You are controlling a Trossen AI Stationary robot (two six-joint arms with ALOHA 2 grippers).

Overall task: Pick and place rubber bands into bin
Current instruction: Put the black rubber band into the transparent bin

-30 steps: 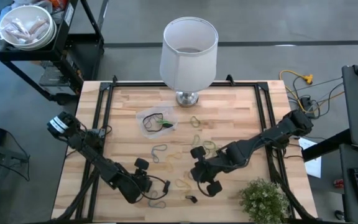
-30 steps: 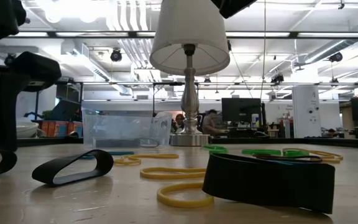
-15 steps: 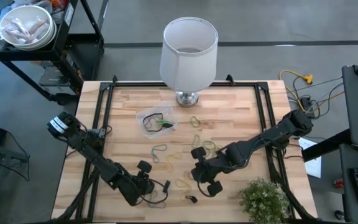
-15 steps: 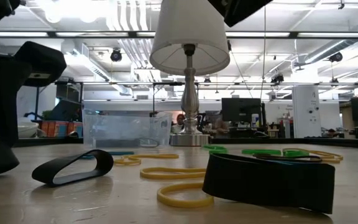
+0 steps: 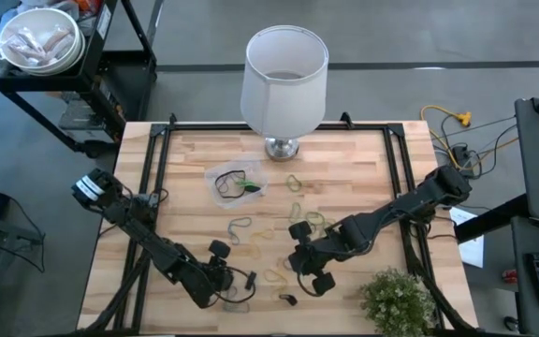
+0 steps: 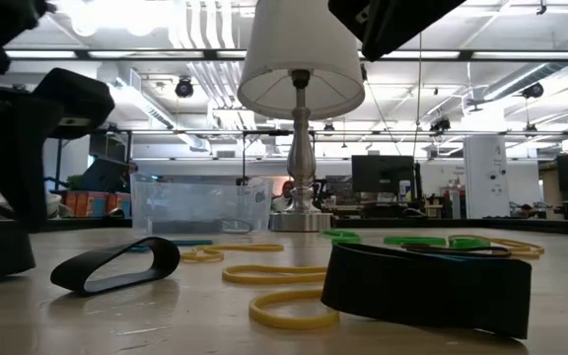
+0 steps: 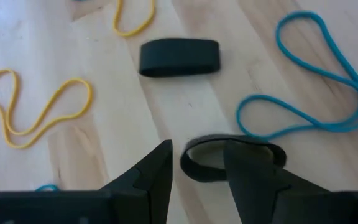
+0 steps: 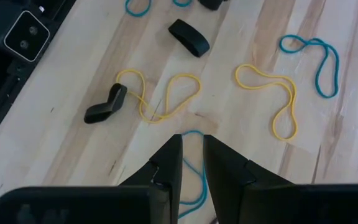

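Judging by the spread, most remains: the bin near the lamp holds a few rubber bands, many still litter the bench. Left pincer, fingers apart, straddles a black band; right pincer hovers narrowly parted, empty.

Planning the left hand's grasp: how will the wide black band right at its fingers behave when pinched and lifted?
The wide black band stands on edge as an open loop, so it probably squashes flat when the left hand closes. It looks thick and fairly stiff, likely not dangling limp once lifted. It seems unlikely to roll.
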